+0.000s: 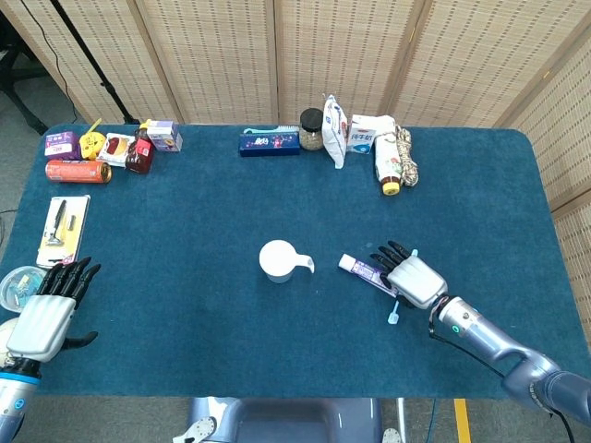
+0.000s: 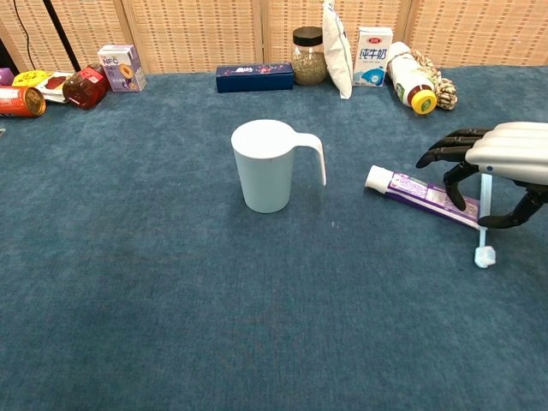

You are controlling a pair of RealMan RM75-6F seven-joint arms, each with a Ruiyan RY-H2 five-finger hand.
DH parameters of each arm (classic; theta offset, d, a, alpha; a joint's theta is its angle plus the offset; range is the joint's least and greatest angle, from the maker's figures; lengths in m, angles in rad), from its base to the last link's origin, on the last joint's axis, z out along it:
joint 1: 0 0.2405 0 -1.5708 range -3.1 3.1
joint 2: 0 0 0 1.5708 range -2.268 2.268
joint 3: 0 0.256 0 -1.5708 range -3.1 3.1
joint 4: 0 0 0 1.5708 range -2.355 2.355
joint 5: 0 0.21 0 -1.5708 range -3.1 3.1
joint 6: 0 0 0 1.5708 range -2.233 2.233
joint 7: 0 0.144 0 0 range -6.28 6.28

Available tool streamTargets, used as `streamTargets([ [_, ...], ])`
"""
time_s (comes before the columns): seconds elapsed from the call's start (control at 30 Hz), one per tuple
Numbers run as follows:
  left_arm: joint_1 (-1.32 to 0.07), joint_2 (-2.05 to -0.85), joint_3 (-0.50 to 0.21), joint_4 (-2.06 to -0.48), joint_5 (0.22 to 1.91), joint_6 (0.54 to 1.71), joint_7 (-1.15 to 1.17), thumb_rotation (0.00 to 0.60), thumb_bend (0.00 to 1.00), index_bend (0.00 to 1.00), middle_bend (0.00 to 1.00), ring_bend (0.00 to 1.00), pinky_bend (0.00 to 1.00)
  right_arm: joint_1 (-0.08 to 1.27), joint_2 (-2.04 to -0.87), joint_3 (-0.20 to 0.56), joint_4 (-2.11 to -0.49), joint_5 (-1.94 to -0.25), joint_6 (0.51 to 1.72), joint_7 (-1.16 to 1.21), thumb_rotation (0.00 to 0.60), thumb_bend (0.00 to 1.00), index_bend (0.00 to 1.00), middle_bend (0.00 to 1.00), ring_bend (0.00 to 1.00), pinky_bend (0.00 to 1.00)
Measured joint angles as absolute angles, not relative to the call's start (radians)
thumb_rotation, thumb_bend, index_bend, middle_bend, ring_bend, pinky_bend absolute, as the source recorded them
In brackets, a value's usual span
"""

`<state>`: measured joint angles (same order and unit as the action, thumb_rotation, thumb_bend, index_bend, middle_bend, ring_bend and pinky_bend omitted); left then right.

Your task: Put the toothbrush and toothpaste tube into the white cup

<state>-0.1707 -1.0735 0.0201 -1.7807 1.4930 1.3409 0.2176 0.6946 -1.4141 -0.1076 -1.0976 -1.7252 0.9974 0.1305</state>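
Observation:
The white cup (image 1: 277,260) (image 2: 267,167) stands upright mid-table, handle to the right. Right of it lies the purple-and-white toothpaste tube (image 1: 363,269) (image 2: 411,190), cap toward the cup. A light blue toothbrush (image 1: 394,314) (image 2: 485,240) lies across the tube's far end, bristle head toward the front edge. My right hand (image 1: 414,277) (image 2: 505,150) arches over both, fingers spread and curved down, fingertips at the tube; it hides the middle of the brush handle. My left hand (image 1: 46,309) hovers at the front left edge, fingers straight and apart, holding nothing.
Along the back edge stand a dark blue box (image 1: 270,142), a jar (image 1: 311,129), a white pouch, a milk carton (image 1: 362,134) and a lying bottle (image 1: 390,166). Back left hold a red can (image 1: 78,171) and small boxes. A razor pack (image 1: 63,226) lies near my left hand.

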Motion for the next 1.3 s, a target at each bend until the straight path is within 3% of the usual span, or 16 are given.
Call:
streamTargets([
  [1.3,-0.172,-1.076,0.024,-1.781,1.497,1.337,0.229,0.600,0.06,0.00,0.00,0.00,0.00,0.687,-1.398,-0.127,-1.067,-1.725,1.009,0.157,0.600,0.35,0.48,0.11,0.00,0.00],
])
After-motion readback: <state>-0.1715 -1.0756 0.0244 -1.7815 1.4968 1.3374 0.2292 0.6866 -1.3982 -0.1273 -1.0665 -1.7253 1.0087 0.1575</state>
